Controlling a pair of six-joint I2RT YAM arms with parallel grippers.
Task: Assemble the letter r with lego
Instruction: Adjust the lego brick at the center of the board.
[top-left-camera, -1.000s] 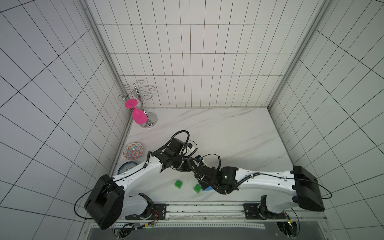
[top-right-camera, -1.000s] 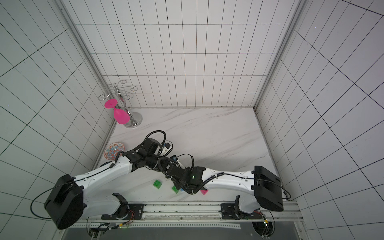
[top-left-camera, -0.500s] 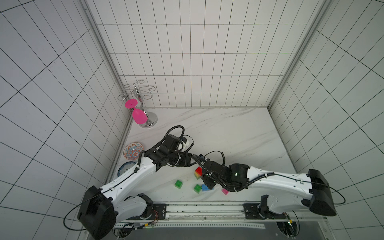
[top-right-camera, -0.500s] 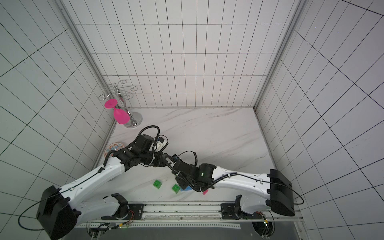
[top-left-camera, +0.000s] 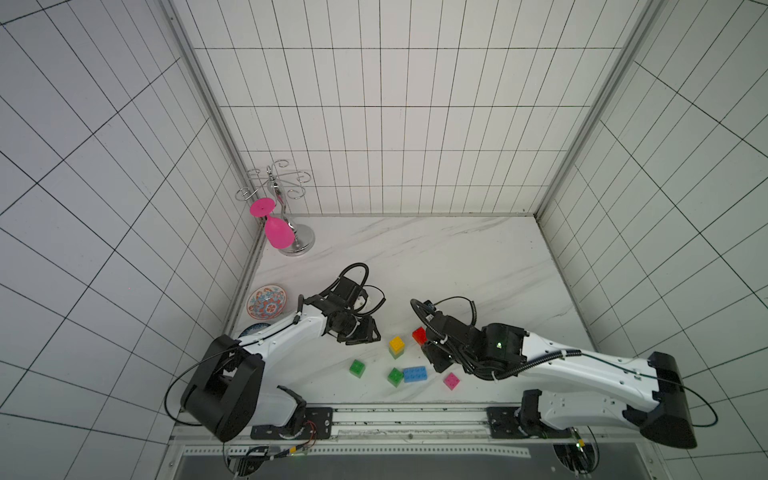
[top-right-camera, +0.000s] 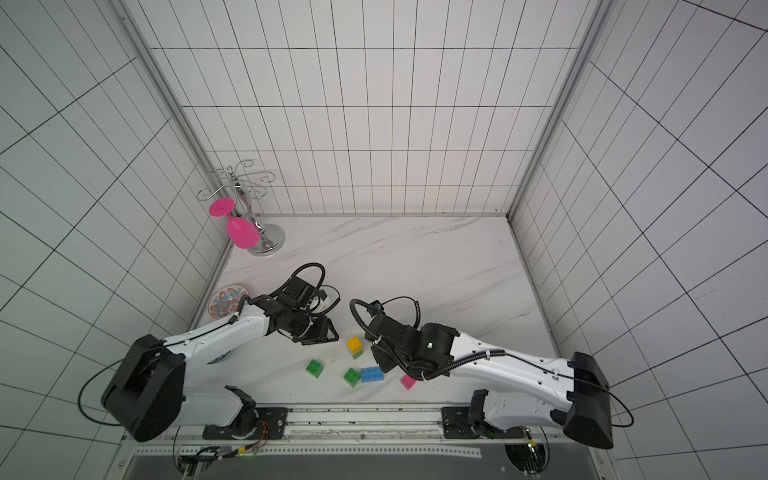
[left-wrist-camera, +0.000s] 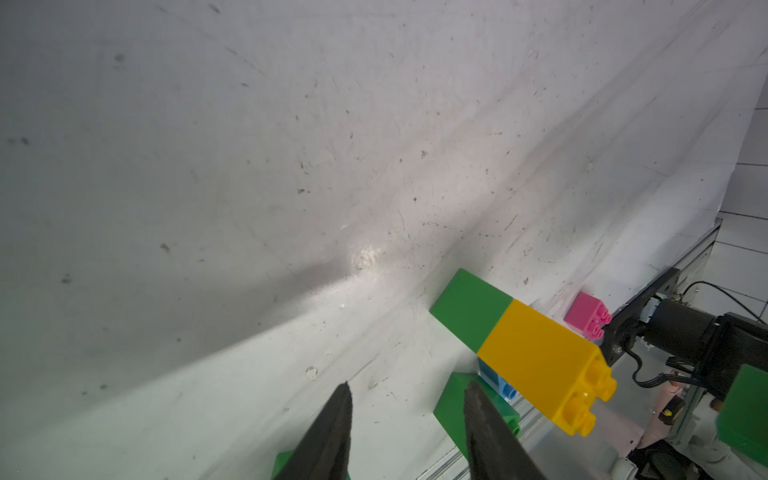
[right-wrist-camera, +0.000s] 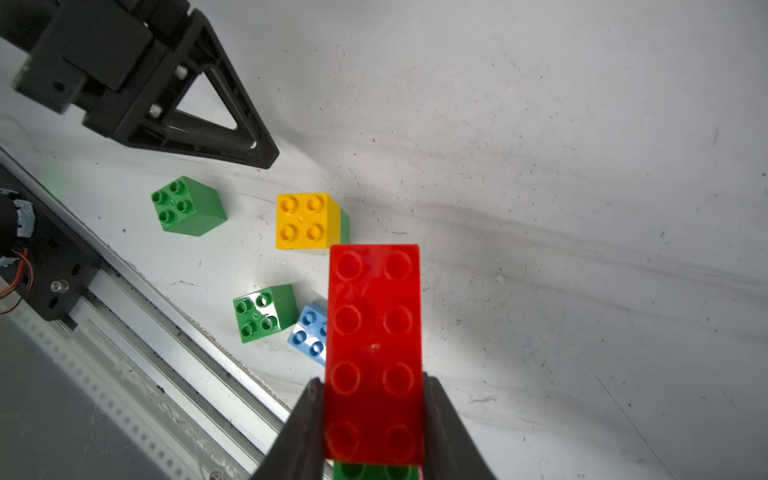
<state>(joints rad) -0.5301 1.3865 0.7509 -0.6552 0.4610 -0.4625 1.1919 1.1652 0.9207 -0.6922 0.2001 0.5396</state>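
Fingers (right-wrist-camera: 303, 432) of the right gripper (right-wrist-camera: 372, 379) are pinching the long red brick (right-wrist-camera: 374, 316) across its width near one end. A green bit (right-wrist-camera: 376, 473) peeks out right at that held end, and we can't tell how it's attached. In a top view it sits near the yellow cube (top-left-camera: 396, 343), which is stacked on a green base cube (top-left-camera: 397, 354). On the other side of that stack we've got the left gripper (left-wrist-camera: 408, 384), fingers (left-wrist-camera: 328, 440) spread apart with nothing between them. Closer to the rail (top-left-camera: 415, 415) there's a lone green cube (top-left-camera: 357, 367), then another green cube (top-left-camera: 395, 376) right up against the blue brick (top-left-camera: 414, 374). The pink cube (top-left-camera: 451, 380) is a little apart toward the right arm, all on the white table (top-left-camera: 457, 266).
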